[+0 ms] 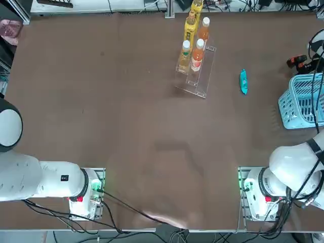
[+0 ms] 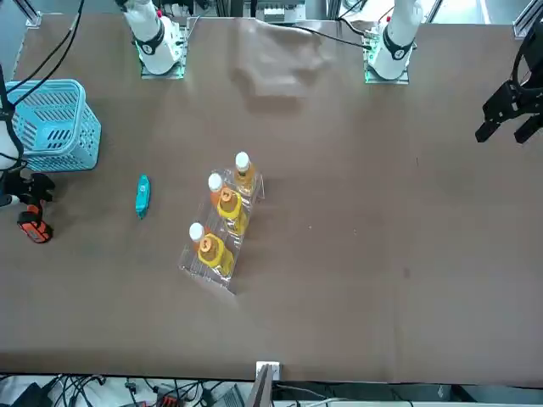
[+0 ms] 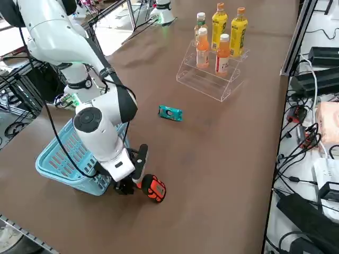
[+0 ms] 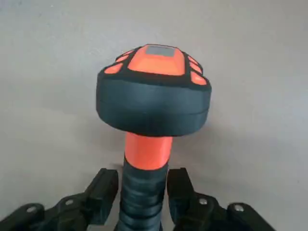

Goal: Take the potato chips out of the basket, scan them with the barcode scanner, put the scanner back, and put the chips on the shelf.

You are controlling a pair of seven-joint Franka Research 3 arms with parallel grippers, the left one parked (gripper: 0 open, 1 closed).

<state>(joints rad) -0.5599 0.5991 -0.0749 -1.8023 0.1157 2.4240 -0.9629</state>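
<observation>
I am reaching low with my right pincer (image 4: 142,192), its two fingers sitting either side of the barcode scanner (image 4: 153,103) handle, close against it; whether they are pressing yet I cannot tell. The scanner is lying on the table (image 3: 222,164), its wide orange-and-black head pointing away from my fingers. It looks rigid and top-heavy, with a ribbed black grip, so the handle is the sensible hold. The potato chips (image 3: 170,112), a light crinkly packet, are lying well beyond the scanner; the basket (image 3: 63,159) is just beside my wrist.
</observation>
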